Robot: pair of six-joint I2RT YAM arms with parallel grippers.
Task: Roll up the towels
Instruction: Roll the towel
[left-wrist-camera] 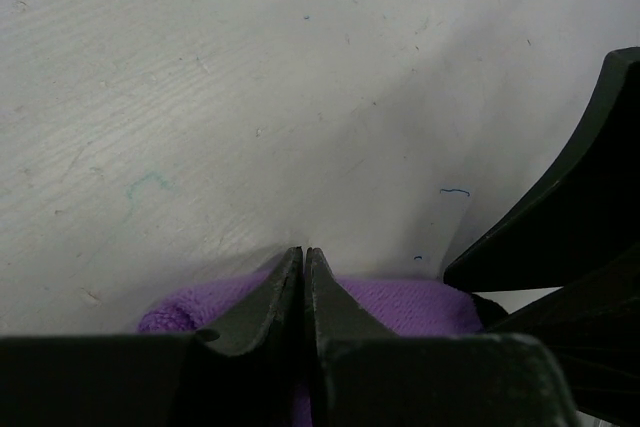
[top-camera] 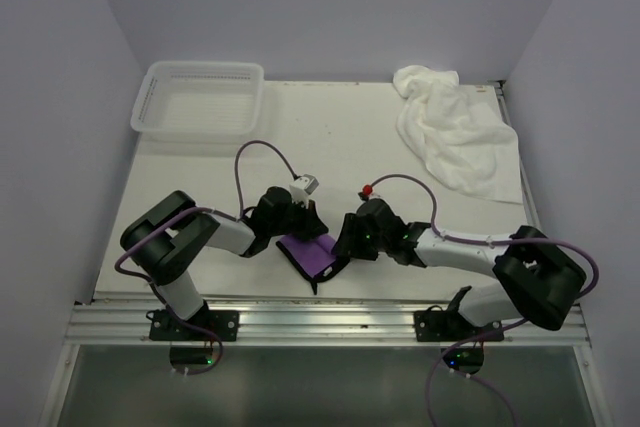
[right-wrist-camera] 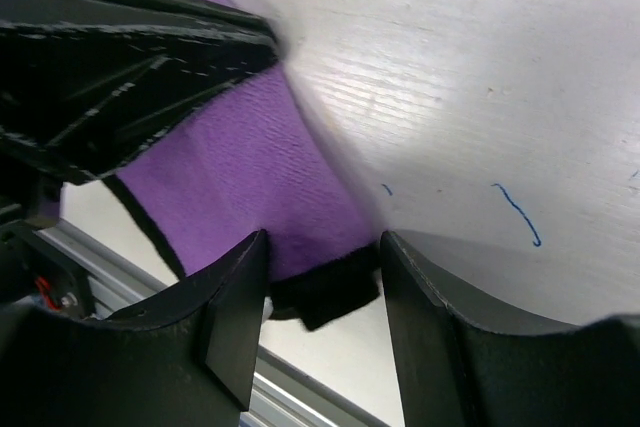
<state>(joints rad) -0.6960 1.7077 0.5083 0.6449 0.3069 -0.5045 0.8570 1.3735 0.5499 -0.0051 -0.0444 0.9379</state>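
Purple towel (top-camera: 315, 255) lies at the near edge of the table (top-camera: 340, 137) between both arms, long axis roughly left-right: left gripper (left-wrist-camera: 303, 259) clenched at the middle of its far edge, pinch unconfirmed; right gripper (right-wrist-camera: 322, 247) released, jaws straddling the dark-trimmed right corner.

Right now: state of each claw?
Left claw: shut, down at the purple towel; grip unclear.
Right claw: open, straddling the towel's corner.

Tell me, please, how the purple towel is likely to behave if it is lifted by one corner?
Probably floppy: the purple towel lies limp and mostly flat, so it would likely drape from the pinch. Likely light, being small beside the white towel. Its finely textured weave should probably resist slipping.
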